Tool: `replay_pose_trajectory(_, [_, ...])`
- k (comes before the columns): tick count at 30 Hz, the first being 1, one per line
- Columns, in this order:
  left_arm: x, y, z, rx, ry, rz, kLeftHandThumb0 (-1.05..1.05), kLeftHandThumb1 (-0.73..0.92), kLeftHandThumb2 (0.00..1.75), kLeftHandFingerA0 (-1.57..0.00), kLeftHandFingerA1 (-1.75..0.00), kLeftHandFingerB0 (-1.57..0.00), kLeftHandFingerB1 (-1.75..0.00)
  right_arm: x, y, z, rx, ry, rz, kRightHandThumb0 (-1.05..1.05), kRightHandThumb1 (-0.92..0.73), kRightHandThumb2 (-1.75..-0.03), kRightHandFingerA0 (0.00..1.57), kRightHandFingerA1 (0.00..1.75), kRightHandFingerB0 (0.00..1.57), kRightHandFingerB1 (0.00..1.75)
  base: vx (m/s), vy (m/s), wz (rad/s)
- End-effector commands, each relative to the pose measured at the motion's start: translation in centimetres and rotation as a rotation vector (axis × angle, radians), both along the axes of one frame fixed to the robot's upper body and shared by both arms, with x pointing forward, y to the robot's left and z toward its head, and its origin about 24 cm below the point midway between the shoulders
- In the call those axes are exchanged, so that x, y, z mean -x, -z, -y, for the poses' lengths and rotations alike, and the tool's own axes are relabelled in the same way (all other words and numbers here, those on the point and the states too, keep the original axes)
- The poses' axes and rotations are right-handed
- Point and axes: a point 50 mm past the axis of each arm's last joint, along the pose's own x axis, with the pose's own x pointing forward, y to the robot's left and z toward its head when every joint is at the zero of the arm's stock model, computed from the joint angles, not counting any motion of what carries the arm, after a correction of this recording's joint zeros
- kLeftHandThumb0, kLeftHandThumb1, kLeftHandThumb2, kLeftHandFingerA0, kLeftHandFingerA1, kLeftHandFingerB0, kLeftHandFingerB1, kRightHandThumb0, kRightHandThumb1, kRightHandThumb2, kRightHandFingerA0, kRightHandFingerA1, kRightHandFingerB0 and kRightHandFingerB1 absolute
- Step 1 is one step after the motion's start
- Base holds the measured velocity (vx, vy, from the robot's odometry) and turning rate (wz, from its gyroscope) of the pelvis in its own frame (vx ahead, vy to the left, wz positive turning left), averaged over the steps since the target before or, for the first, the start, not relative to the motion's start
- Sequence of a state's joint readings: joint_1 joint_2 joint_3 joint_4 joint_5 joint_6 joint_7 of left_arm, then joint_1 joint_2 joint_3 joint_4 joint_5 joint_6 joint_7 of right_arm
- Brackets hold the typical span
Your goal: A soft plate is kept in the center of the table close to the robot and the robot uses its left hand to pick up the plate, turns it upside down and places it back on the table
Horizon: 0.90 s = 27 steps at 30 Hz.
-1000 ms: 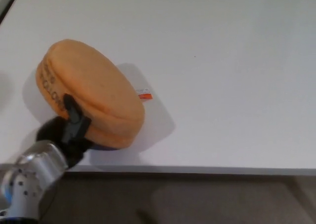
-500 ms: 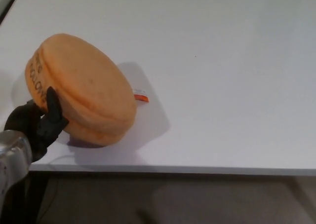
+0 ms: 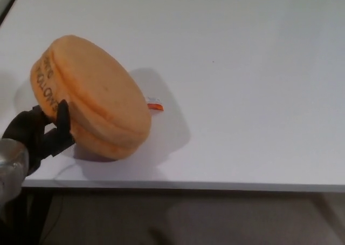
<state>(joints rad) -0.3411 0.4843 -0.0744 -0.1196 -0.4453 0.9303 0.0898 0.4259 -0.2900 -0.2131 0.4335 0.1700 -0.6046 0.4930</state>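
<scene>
The soft plate (image 3: 94,96) is a thick orange cushion-like disc with dark lettering on its rim. It is tilted steeply, its broad face turned up and to the right, at the left of the white table (image 3: 242,83). My left hand (image 3: 40,131) is shut on the plate's lower left rim, one black finger lying over the edge. A small white and orange tag (image 3: 155,105) shows at the plate's right side. Whether the plate's lower edge touches the table is hidden by its own bulk. My right hand is out of the picture.
The table's front edge (image 3: 215,184) runs across the bottom of the picture, with brown floor below it. A dark strip marks the table's far left corner (image 3: 6,2).
Over the second my left hand and forearm swung out to the left. The plate went with it, slightly left and up, and stayed tilted. In the last half second it barely moved.
</scene>
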Motion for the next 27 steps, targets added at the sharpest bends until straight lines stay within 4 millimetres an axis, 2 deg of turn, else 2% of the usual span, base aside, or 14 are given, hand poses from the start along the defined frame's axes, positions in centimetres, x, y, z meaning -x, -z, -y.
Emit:
replay_pose_trajectory(1, [0.5, -0.8, -0.8, -0.194, -0.006, 0.039, -1.05, 0.77, 1.16, -0.01, -0.16, -0.05, -0.08, 0.2, -0.4, 0.5, 0.016, 0.009, 0.012, -0.61, -0.84, -0.66, 0.69, 0.51, 0.43, 0.33, 0.00, 0.000, 0.00])
replay_pose_trajectory(3, [1.1, -1.2, -0.9, -0.290, 0.007, 0.073, -0.90, 0.69, 1.13, -0.03, -0.39, -0.04, -0.17, 0.3, -0.4, 0.5, 0.012, 0.012, 0.008, -0.61, -0.84, -0.66, 0.69, 0.51, 0.43, 0.33, 0.00, 0.000, 0.00])
replay_pose_trajectory(4, [1.3, -1.3, -1.0, -0.329, 0.009, 0.084, -0.95, 0.91, 0.68, -0.14, -0.40, -0.01, -0.21, 0.3, -0.4, 0.5, 0.016, 0.011, 0.009, -0.61, -0.84, -0.66, 0.69, 0.51, 0.43, 0.33, 0.00, 0.000, 0.00])
replay_pose_trajectory(5, [1.6, -1.4, -1.2, -0.366, 0.014, 0.097, -0.94, 0.71, 1.09, -0.11, -0.49, -0.04, -0.19, 0.3, -0.4, 0.5, 0.016, 0.008, 0.009, -0.61, -0.84, -0.66, 0.70, 0.51, 0.44, 0.33, 0.00, 0.000, 0.00])
replay_pose_trajectory(13, [3.4, -1.2, -3.5, -0.544, 0.012, 0.141, -0.87, 0.69, 1.10, -0.17, -0.51, 0.00, -0.29, 0.4, -0.4, 0.7, 0.020, 0.013, -0.003, -0.62, -0.84, -0.66, 0.70, 0.51, 0.43, 0.33, 0.00, 0.000, 0.00])
replay_pose_trajectory(15, [4.0, -1.2, -4.2, -0.564, 0.009, 0.140, -0.89, 0.71, 1.00, -0.11, -0.44, -0.06, -0.32, 0.3, -0.3, 0.6, 0.020, 0.007, 0.005, -0.62, -0.84, -0.66, 0.70, 0.51, 0.44, 0.34, 0.00, 0.000, 0.00])
replay_pose_trajectory(16, [4.1, -1.1, -4.4, -0.568, 0.009, 0.141, -0.88, 0.88, 0.68, -0.21, -0.36, -0.10, -0.24, 0.4, -0.3, 0.6, 0.018, 0.008, 0.003, -0.61, -0.84, -0.66, 0.70, 0.51, 0.45, 0.34, 0.00, 0.000, 0.00])
replay_pose_trajectory(17, [4.4, -1.1, -4.8, -0.577, 0.010, 0.142, -0.39, 0.40, 1.04, -0.02, -0.48, 0.00, -0.48, 0.5, -0.3, 0.6, 0.014, 0.011, -0.002, -0.60, -0.83, -0.65, 0.70, 0.51, 0.44, 0.34, 0.00, 0.000, 0.00])
replay_pose_trajectory(18, [4.6, -1.1, -5.1, -0.581, 0.014, 0.141, -0.39, 0.40, 1.04, -0.02, -0.48, 0.00, -0.48, 0.5, -0.3, 0.6, 0.012, 0.013, -0.003, -0.60, -0.83, -0.65, 0.70, 0.51, 0.44, 0.34, 0.00, 0.000, 0.00])
replay_pose_trajectory(19, [4.8, -1.0, -5.4, -0.581, 0.016, 0.143, -0.90, 0.69, 1.06, -0.18, -0.47, -0.03, -0.35, 0.5, -0.3, 0.6, 0.014, 0.015, -0.002, -0.61, -0.83, -0.66, 0.71, 0.51, 0.44, 0.34, 0.00, 0.000, 0.00])
replay_pose_trajectory(22, [5.1, -1.1, -5.9, -0.584, 0.022, 0.148, -0.39, 0.38, 1.03, -0.02, -0.47, 0.00, -0.47, 0.5, -0.3, 0.7, 0.016, 0.018, -0.002, -0.60, -0.84, -0.66, 0.70, 0.51, 0.44, 0.34, 0.00, 0.000, 0.00])
replay_pose_trajectory(23, [5.2, -1.2, -6.0, -0.587, 0.023, 0.153, -0.93, 0.70, 1.00, -0.18, -0.44, -0.10, -0.39, 0.5, -0.3, 0.7, 0.021, 0.014, 0.000, -0.61, -0.85, -0.66, 0.70, 0.50, 0.43, 0.33, 0.00, 0.000, 0.00])
replay_pose_trajectory(25, [5.6, -1.6, -6.2, -0.586, 0.032, 0.174, -0.92, 0.69, 1.00, -0.21, -0.45, -0.11, -0.39, 0.4, -0.3, 0.6, 0.021, 0.007, 0.004, -0.59, -0.84, -0.66, 0.71, 0.51, 0.43, 0.33, 0.00, 0.000, 0.00])
replay_pose_trajectory(27, [5.9, -1.8, -6.1, -0.572, 0.047, 0.192, -0.90, 0.86, 0.66, -0.25, -0.36, -0.14, -0.29, 0.4, -0.3, 0.6, 0.030, 0.010, 0.002, -0.60, -0.84, -0.66, 0.71, 0.51, 0.44, 0.34, 0.00, 0.000, 0.00])
